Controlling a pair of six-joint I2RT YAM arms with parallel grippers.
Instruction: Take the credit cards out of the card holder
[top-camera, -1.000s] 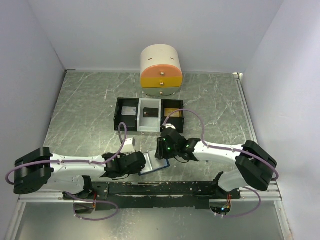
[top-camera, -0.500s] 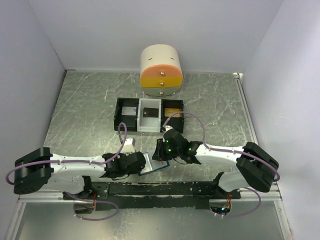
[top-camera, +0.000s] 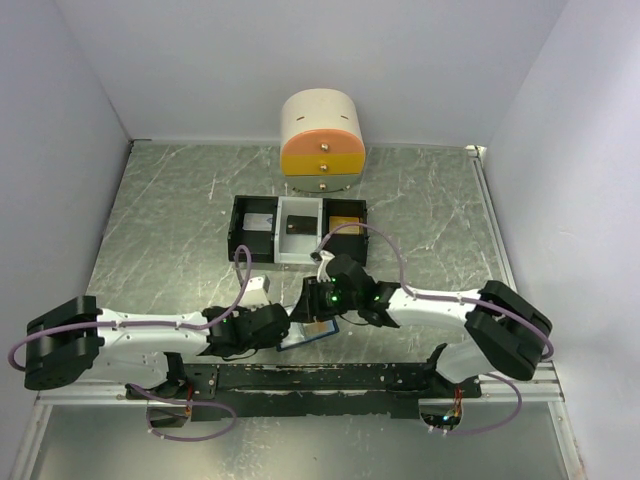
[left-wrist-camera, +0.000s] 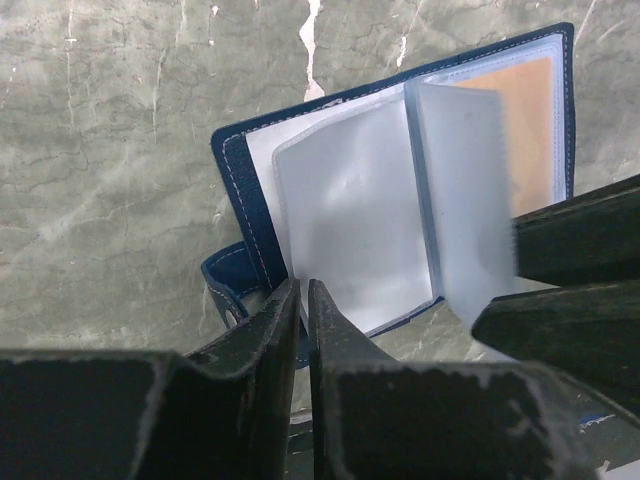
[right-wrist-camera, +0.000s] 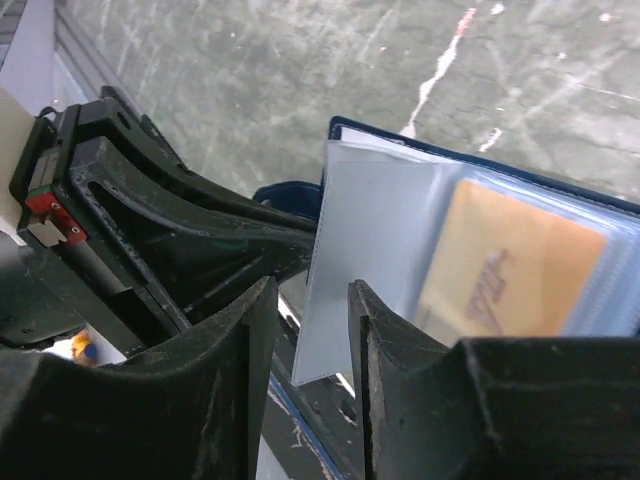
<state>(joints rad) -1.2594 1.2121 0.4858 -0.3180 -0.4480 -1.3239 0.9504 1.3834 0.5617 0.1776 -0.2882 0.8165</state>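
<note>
The card holder (top-camera: 318, 333) lies open on the table between my two arms, dark blue at its edge with clear sleeve pages inside (left-wrist-camera: 350, 200). A tan-gold credit card (left-wrist-camera: 528, 110) sits in a sleeve on its right half (right-wrist-camera: 510, 260). My left gripper (top-camera: 288, 326) is shut on the holder's left edge beside the clasp tab (left-wrist-camera: 302, 290). Above the holder, my right gripper (top-camera: 306, 300) stands open, and one clear sleeve page (right-wrist-camera: 360, 250) rises upright between its fingers (right-wrist-camera: 312, 300), with a gap on the left side.
A black-and-white three-compartment tray (top-camera: 240, 240) stands behind the holder, with small items in it. Further back is a cream and orange drawer unit (top-camera: 322, 145). Pale walls close the table on three sides. The arms' mounting rail (top-camera: 320, 378) runs along the near edge.
My right gripper has shifted left across the open holder, towards the left gripper, and its jaws have changed width slightly. The left gripper has kept its hold and place.
</note>
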